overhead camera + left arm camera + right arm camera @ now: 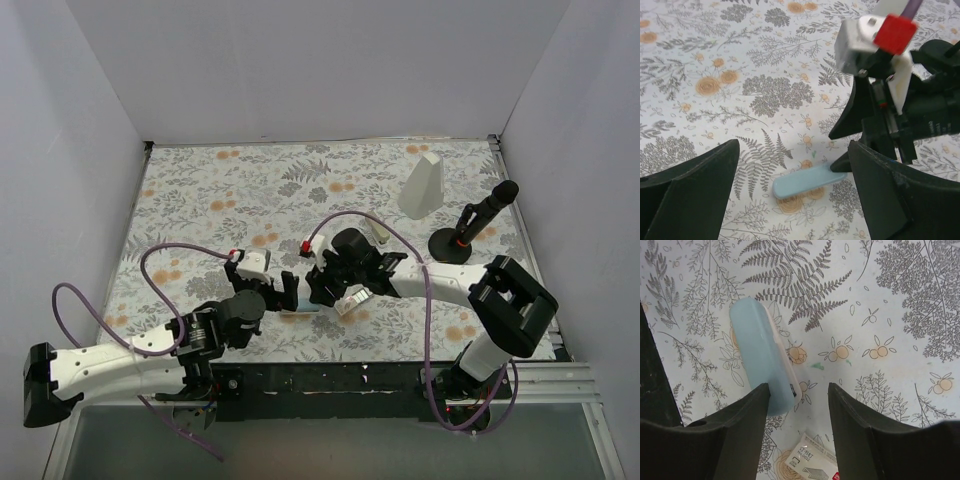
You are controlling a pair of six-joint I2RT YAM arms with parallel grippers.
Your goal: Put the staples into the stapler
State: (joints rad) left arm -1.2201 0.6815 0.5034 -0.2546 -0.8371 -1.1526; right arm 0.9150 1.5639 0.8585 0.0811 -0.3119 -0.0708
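Observation:
The light blue stapler (300, 311) lies flat and closed on the floral table. In the left wrist view the stapler (807, 181) sits between my left gripper's (792, 200) wide-open fingers, untouched by them. My right gripper (799, 395) is open and low over the stapler's (762, 355) end; its left finger (740, 425) is against that end. The small cream-white staples box (812, 460) lies closed on the table just behind the right fingers, and it shows in the top view (352, 300) too. In the top view the left gripper (272, 300) and right gripper (318, 292) face each other across the stapler.
A tall white wedge block (422, 185) stands at the back right. A black stand with an upright handle (465, 238) is right of it. A small beige stapler (380, 232) lies between the wedge and my right arm. White walls close in the table.

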